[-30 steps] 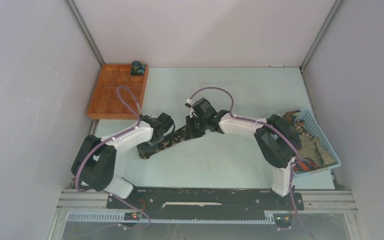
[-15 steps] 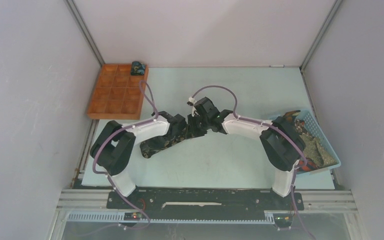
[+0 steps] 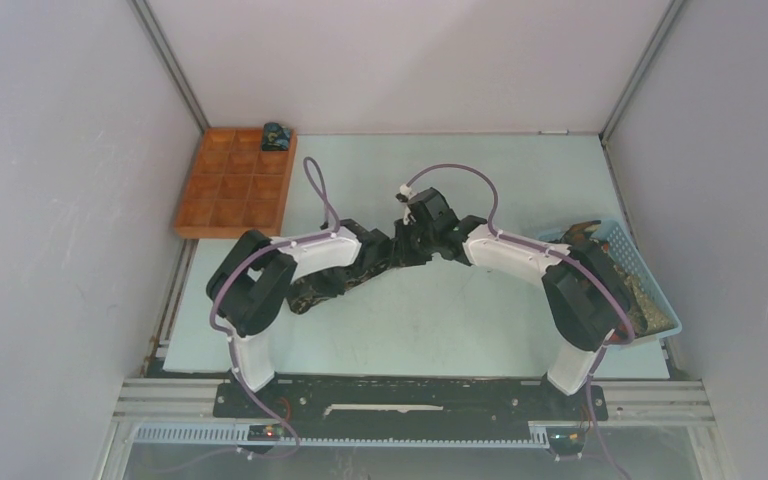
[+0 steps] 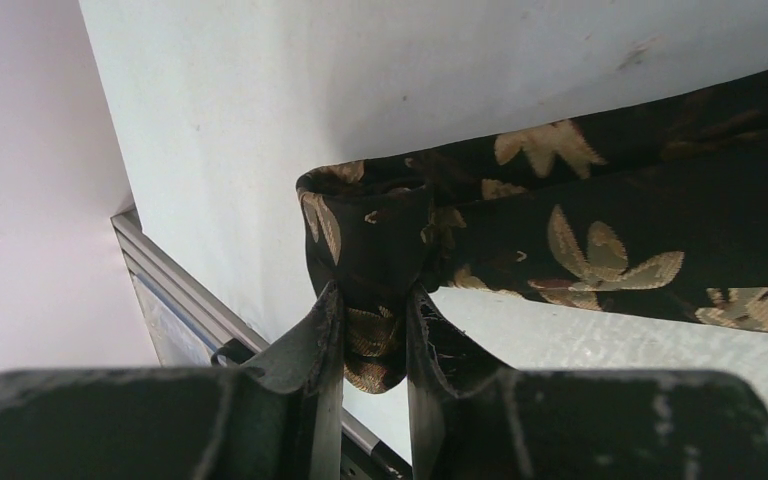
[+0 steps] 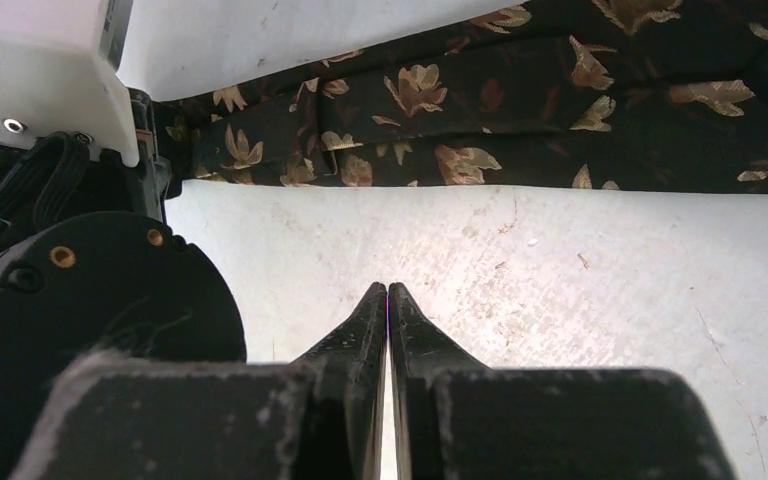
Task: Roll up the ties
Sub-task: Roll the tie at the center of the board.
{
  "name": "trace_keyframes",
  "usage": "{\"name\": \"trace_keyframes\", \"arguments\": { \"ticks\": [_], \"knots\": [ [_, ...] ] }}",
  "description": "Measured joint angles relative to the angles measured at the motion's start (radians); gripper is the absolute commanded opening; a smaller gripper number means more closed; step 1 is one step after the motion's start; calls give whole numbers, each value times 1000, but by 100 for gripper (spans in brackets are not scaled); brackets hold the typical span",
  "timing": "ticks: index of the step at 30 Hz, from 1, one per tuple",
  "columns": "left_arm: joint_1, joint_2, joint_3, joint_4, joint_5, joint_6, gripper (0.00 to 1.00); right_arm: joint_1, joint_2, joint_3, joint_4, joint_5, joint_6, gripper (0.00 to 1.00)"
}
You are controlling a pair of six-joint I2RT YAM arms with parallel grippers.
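Left gripper is clenched on the black tie at its folded end. Right gripper is pressed together, empty (near the cloth). Best approach: hold the fold taut w/ left, roll tight & straight.

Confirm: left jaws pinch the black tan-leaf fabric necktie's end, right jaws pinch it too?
No. The right gripper has its jaws shut on nothing, short of the black tan-leaf fabric necktie, per the right wrist view. The left gripper does pinch its end.

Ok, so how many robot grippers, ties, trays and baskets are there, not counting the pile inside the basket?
Grippers: 2 (left gripper, right gripper)
Ties: 2 (black leaf tie, unrolled; rolled tie)
Orange tray: 1
Blue basket: 1
Total: 6
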Motion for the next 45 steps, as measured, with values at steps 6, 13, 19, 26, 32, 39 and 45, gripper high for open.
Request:
{"name": "trace_keyframes", "arguments": {
  "ticks": [6, 13, 19, 26, 32, 39, 45],
  "knots": [
    [-10, 42, 29, 8, 14, -6, 20, -2, 0, -5, -6, 4, 0, 6],
    [-11, 43, 8, 68, 38, 3, 39, -2, -2, -5, -6, 4, 0, 6],
    [-12, -13, -18, 128, 64, 3, 54, 5, -10, -5, -3, 4, -1, 7],
    [-12, -128, -23, 175, 88, 4, 63, 14, -39, -5, 6, 5, -1, 7],
    [-12, -325, -96, 219, 99, 5, 66, 36, -45, -5, 15, 15, 0, 7],
    [-4, -606, -235, 276, 88, 3, 69, 93, -34, 33, 10, 22, 3, 7],
    [69, -856, -439, 394, 128, 3, 69, 145, 43, 144, 12, 10, 9, 7]
  ]
}}
